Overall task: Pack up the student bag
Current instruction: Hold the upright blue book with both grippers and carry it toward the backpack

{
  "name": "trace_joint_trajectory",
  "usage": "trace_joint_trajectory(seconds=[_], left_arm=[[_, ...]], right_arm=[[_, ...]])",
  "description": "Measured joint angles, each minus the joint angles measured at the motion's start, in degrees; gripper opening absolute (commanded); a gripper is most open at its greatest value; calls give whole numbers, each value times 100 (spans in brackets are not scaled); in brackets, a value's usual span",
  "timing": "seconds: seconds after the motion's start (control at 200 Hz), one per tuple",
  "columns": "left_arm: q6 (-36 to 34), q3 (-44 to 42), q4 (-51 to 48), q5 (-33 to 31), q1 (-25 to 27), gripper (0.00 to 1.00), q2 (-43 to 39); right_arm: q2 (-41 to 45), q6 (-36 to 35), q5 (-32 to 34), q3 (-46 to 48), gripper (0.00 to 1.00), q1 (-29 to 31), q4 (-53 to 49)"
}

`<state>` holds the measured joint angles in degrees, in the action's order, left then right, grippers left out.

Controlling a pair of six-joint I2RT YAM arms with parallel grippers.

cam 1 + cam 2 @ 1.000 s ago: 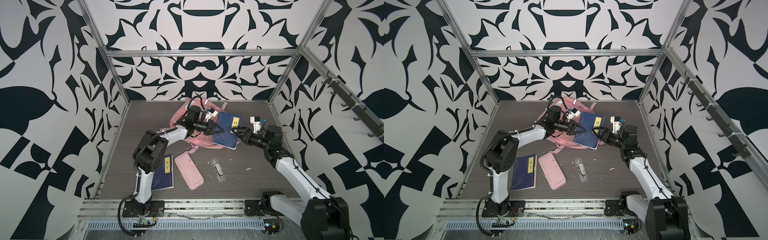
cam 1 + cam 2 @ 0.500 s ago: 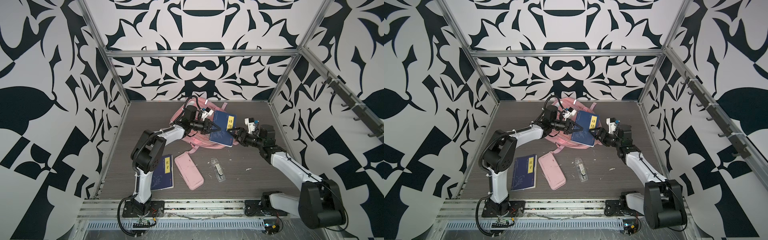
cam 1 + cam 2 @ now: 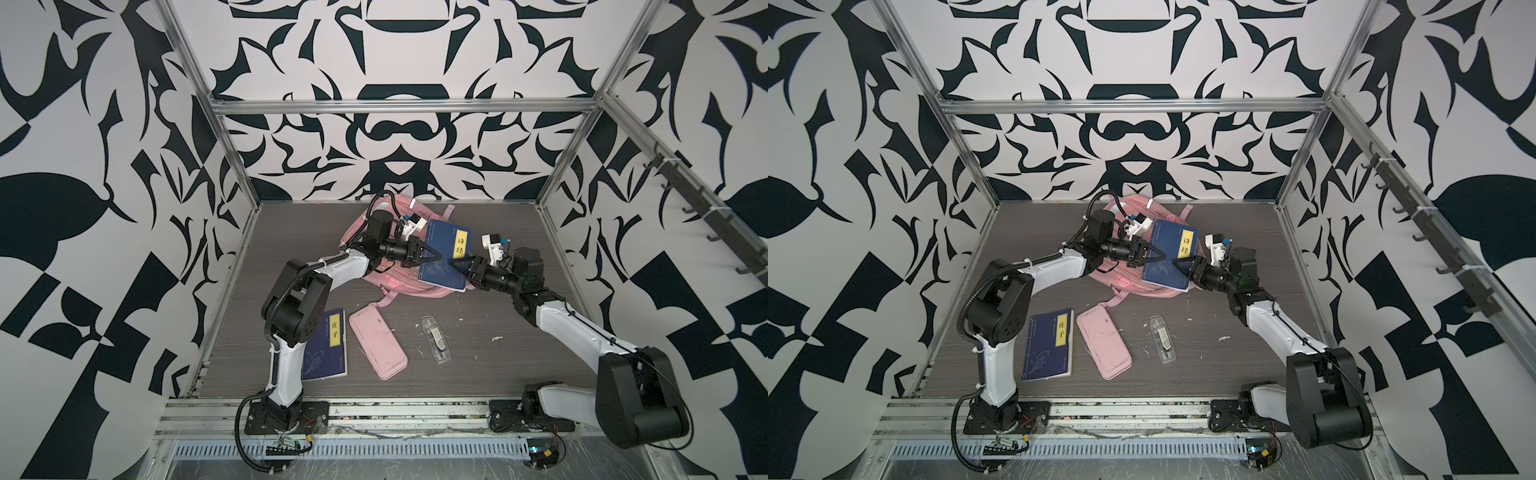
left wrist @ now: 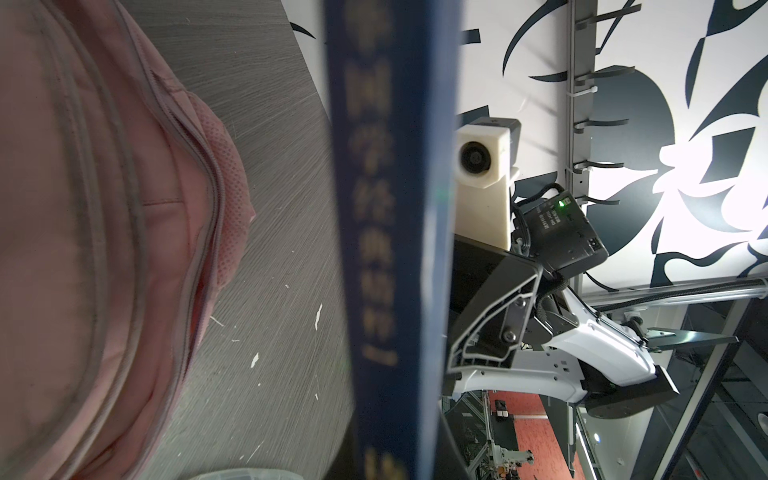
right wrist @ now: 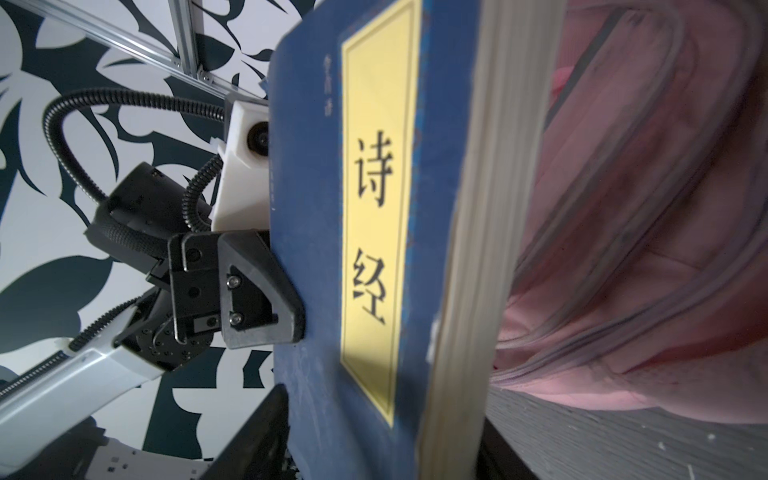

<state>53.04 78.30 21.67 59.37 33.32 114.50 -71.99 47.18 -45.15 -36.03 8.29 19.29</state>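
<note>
The student bag (image 3: 399, 287) and the pencil case (image 3: 377, 345) are coloured pink. The raised book (image 3: 440, 239) and the flat book (image 3: 328, 357) are covered in dark blue with yellow labels lettered in black. The walls (image 3: 124, 166) are patterned in black and white.

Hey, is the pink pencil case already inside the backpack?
No, the pencil case lies out on the table, in front of the backpack.

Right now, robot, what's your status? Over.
Left gripper shut on dark blue yellow-labelled book. Right gripper straddling its opposite edge, grip unclear. Book above pink fabric backpack, not inside.
</note>
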Motion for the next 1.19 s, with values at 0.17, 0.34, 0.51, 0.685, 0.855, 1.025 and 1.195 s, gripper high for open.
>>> trace_joint_trajectory(seconds=[0.17,0.34,0.51,0.685,0.855,1.025,1.195], left_arm=[[-28,0,-24,-11,0,3,0],[-98,0,-98,-59,-2,3,0],[-208,2,-221,-111,-2,3,0],[-315,22,-380,-127,7,3,0],[-393,24,-483,-131,33,3,0],[-555,131,-752,-142,39,3,0],[-763,219,-1045,-251,46,6,0]], right_arm=[[4,-92,55,-153,51,0,-271],[-7,-249,109,-413,50,0,-575],[-39,-422,127,-658,43,2,-787],[-46,-636,195,-730,35,4,-1062],[-46,-804,299,-730,28,4,-1285],[-46,-901,387,-754,19,4,-1447],[-44,-944,385,-807,0,7,-1484]])
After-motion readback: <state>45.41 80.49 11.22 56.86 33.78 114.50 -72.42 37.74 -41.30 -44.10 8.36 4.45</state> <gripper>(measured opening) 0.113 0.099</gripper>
